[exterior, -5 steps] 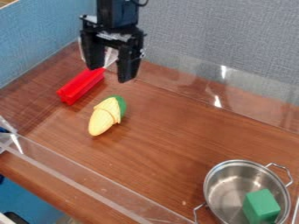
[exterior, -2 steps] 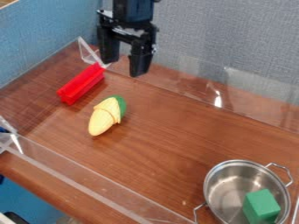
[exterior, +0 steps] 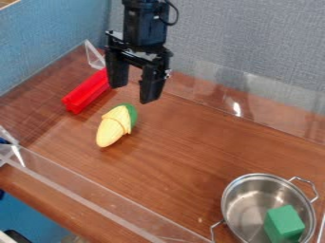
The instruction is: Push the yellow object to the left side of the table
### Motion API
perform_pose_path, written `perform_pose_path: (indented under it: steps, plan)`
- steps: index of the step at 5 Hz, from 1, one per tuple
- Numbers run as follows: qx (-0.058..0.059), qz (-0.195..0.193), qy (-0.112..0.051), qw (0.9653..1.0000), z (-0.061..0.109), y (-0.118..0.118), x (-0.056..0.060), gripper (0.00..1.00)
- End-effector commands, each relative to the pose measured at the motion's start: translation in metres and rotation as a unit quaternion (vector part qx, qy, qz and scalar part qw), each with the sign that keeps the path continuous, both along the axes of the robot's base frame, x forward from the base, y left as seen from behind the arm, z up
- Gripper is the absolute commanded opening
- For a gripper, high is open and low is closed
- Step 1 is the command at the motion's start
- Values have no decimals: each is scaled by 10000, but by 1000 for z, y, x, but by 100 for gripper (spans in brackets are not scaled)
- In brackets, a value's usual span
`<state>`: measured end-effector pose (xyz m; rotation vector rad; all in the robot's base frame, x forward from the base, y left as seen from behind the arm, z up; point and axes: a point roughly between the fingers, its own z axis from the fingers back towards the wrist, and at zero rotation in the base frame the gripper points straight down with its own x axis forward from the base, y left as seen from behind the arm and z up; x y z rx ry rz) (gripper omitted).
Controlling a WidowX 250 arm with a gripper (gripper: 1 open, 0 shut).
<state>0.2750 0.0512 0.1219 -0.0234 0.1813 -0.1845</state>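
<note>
The yellow object (exterior: pixel 116 125), a small toy corn cob with a green husk end, lies on the brown wood-grain table (exterior: pixel 191 161) left of centre. My gripper (exterior: pixel 136 85) hangs just above and behind it, pointing down, jaws open with nothing between them. One dark finger (exterior: pixel 151 86) sits above the cob's green end, the other finger (exterior: pixel 118 75) lies toward the red block.
A red rectangular block (exterior: pixel 87 93) lies left of the gripper near the back-left acrylic wall (exterior: pixel 51 71). A steel pot (exterior: pixel 269 211) at the front right holds a green cube (exterior: pixel 284 226). Low clear walls edge the table.
The gripper has shifted to the right in the picture and come lower, now standing closer over the cob. The cob, block and pot have not moved.
</note>
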Motion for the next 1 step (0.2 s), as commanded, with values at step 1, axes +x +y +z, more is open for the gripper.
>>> perform_pose_path:
  steps: [1]
  plan:
    - [111,355,-262,9990,21,8,-7,100]
